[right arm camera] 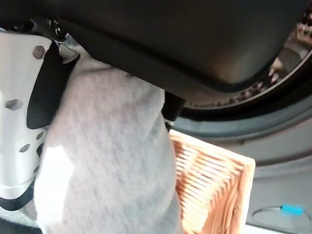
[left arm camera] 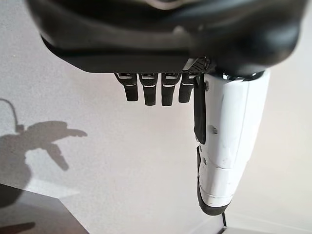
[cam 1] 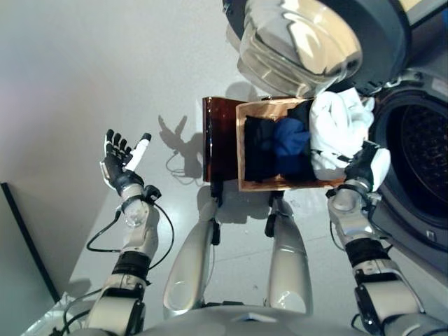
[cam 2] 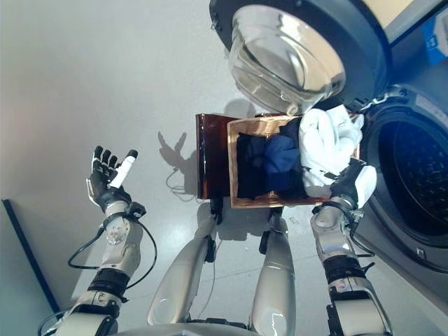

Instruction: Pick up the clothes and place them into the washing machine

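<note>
Fingers (right arm camera: 19,141) of the right hand (cam 1: 365,170) pinch bunched white garment (cam 1: 339,126).

My left hand (cam 1: 119,164) is raised at about nine o'clock, palm inward, fingers (left arm camera: 148,92) straight and spread, the white-covered thumb (left arm camera: 229,146) standing apart — it holds nothing; my left forearm runs down toward seven o'clock; my right hand (cam 1: 364,171) sits at about three o'clock, fingers and thumb clamped on white cloth (cam 1: 339,129); that forearm drops toward five o'clock.
</note>
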Tool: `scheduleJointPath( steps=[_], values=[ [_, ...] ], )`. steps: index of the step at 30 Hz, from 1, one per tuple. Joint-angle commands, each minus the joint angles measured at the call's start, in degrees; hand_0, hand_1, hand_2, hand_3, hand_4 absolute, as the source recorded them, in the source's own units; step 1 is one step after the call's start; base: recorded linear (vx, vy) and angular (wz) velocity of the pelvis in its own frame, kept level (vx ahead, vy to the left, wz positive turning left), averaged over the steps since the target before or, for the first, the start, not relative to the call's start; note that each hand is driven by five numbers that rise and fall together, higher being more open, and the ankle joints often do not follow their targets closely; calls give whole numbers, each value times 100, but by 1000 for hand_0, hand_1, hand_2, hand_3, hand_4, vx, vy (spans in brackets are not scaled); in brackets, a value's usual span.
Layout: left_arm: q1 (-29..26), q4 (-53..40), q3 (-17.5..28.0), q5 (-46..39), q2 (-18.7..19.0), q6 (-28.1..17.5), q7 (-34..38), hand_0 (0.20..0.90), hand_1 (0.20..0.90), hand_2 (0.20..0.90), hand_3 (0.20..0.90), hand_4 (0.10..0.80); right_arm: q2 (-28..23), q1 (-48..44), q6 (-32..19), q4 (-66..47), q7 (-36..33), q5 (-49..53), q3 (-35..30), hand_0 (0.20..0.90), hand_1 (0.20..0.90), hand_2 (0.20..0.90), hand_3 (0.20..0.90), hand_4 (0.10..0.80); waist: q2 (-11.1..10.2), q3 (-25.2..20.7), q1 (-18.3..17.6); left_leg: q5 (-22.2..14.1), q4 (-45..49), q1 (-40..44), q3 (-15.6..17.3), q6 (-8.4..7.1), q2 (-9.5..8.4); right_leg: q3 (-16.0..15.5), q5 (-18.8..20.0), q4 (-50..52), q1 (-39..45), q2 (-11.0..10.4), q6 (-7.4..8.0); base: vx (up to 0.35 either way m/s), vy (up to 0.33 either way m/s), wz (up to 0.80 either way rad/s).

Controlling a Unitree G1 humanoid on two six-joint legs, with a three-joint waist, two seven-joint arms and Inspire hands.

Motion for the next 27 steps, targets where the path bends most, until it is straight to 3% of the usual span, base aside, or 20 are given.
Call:
scheduleJointPath(
  steps=[1, 2, 5, 9, 13, 23, 27],
  values=[
    [33, 19, -47, 373, 454, -447, 143, 900, 900, 900, 900, 800, 335, -511, -1334, 1082, -190, 376, 198, 200, 200, 200, 200, 300, -388, -418, 204, -514, 140, 108, -121, -243, -245, -212, -51, -523, 912, -31, 80, 89, -34, 2],
    [-148, 490, -166, 245, 367, -474, 60, 900, 900, 900, 900, 800, 170, -1253, -1752, 2459, 228, 1422, 172, 200, 200, 200, 200, 300, -318, -519, 330, -518, 58, 327, -205, -255, -258, -307, -71, -637, 1202, -62, 91, 89, -26, 9],
    [39, 211, -35, 236, 389, -505, -42, 900, 900, 900, 900, 800, 9, -1287, -2080, 2173, 666, 2459, -257, 200, 200, 200, 200, 300, -363, -572, 337, -525, -18, 533, -222, -264, -261, -360, -66, -753, 1421, -36, 86, 52, -27, 22],
    [121, 357, -96, 212, 375, -518, -104, 900, 900, 900, 900, 800, 475, -1234, -2643, 2123, 514, 3284, -603, 200, 200, 200, 200, 300, -422, -661, 318, -522, -50, 656, -200, -236, -266, -360, -19, -871, 1586, -40, 99, 19, 0, 4],
    [180, 422, -167, 111, 286, -636, -125, 900, 900, 900, 900, 800, 1283, -883, -3274, 1476, 886, 4241, -843, 200, 200, 200, 200, 300, -353, -692, 230, -592, -69, 768, -151, -206, -271, -298, -50, -889, 1630, -50, 107, 8, 56, 0],
    [274, 552, -132, -191, 170, -706, -410, 900, 900, 900, 900, 800, 1870, -612, -3736, 1182, 2268, 6212, -1180, 200, 200, 200, 200, 300, -325, -783, 157, -617, -92, 906, -93, -178, -301, -224, 8, -977, 1753, -90, 124, 11, 28, -4],
    [306, 581, -214, -319, 137, -714, -525, 900, 900, 900, 900, 800, 2033, -581, -3846, 1144, 2497, 6719, -1335, 200, 200, 200, 200, 300, -291, -832, 148, -687, -67, 953, -74, -170, -315, -201, -22, -979, 1809, -116, 144, 1, 19, 0]
  ],
)
